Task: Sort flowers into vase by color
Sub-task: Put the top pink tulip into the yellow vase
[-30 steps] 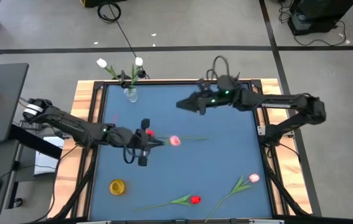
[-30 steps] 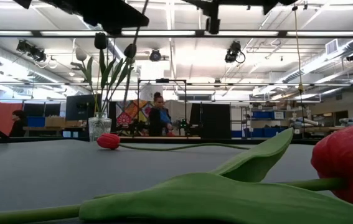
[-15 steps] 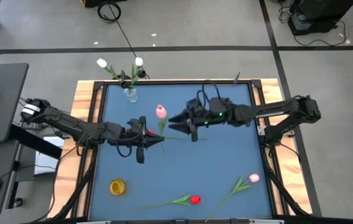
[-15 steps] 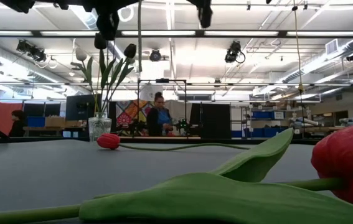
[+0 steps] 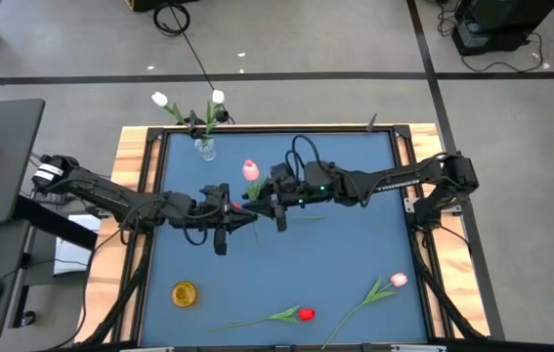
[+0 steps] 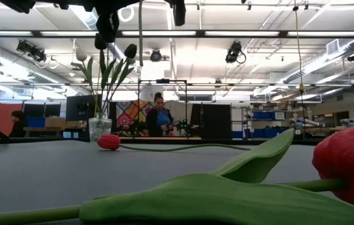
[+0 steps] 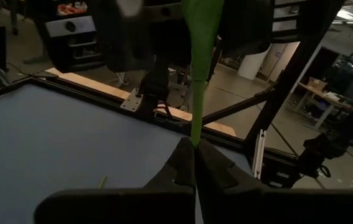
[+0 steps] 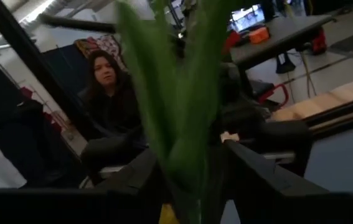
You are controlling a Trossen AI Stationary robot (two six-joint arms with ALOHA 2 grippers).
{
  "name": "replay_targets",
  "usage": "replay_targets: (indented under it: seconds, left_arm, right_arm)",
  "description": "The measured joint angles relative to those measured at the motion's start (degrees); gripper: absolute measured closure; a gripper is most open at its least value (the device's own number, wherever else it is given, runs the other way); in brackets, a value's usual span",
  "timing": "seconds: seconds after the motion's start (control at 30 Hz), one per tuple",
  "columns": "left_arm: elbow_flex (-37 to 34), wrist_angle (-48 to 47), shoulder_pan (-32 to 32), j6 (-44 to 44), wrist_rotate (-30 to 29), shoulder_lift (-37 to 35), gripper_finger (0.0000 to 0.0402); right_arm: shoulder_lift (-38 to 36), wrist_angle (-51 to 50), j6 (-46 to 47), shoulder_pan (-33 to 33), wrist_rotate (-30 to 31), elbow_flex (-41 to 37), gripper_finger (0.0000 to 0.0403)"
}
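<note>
My left gripper [image 5: 241,209] is shut on a pink tulip whose head [image 5: 250,172] stands above it; the stem [image 7: 196,93] rises straight from the fingers. My right gripper [image 5: 269,196] is open beside it, one finger [image 8: 144,177] on either side of the tulip's leaves [image 8: 182,143]. A glass vase [image 5: 205,149] at the far left corner holds two white tulips by their stems. A red tulip [image 6: 108,142] lies flat under the grippers, its stem [image 5: 301,217] pointing right. My left gripper pinches the pink tulip's stem just below the leaves between the two shut fingers, which lie across it. The tulip is lifted clear and stands upright above the fingers. My right gripper's fingers flank the leaves; whether they touch, I cannot tell.
A red tulip [image 5: 306,314] and a pink tulip [image 5: 398,281] lie near the near edge, the red one right before the low camera [image 6: 345,169]. A small yellow object [image 5: 185,292] sits near left. A wooden rim [image 5: 140,147] frames the blue table. People are beyond the table.
My right gripper has moved from the far right toward the table's left and down, up to the pink tulip. The tulip in my left gripper has tipped up from leaning rightward over the table to standing upright, its head swinging toward the far side.
</note>
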Motion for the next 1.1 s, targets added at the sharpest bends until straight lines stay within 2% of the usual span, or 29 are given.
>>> replay_targets:
  seconds: [0.27,0.57,0.7,0.8,0.9,0.97,1.1]
  left_arm:
    - [0.0,-0.1,0.0,0.0,0.0,0.0,0.0401]
    - [0.0,0.1,0.0,-0.5,0.0,0.0,0.0399]
    - [0.0,0.1,0.0,-0.5,0.0,0.0,0.0398]
    - [0.0,0.0,0.0,-0.5,0.0,0.0,0.0397]
    - [0.0,-1.2,0.4,-3.1,0.2,0.0,0.0396]
    - [0.1,-3.7,1.3,-5.1,2.5,0.0,0.0393]
    - [0.2,-6.0,2.9,-6.5,6.9,-0.1,0.0382]
  right_arm:
    - [-1.0,-4.2,-0.7,0.1,-2.6,0.2,0.0296]
    - [-2.4,-5.7,0.4,-0.9,-4.3,0.2,0.0285]
    - [-2.5,-6.1,0.9,-1.3,-4.1,0.2,0.0295]
    - [-2.5,-6.6,1.0,-1.3,-3.9,0.2,0.0323]
    - [-2.5,-7.6,-1.6,-1.3,-3.9,0.2,0.0372]
    - [-2.5,-11.1,-4.9,-1.2,-4.6,1.4,0.0388]
    - [-1.8,-22.1,-9.7,-0.8,-2.6,6.8,0.0382]
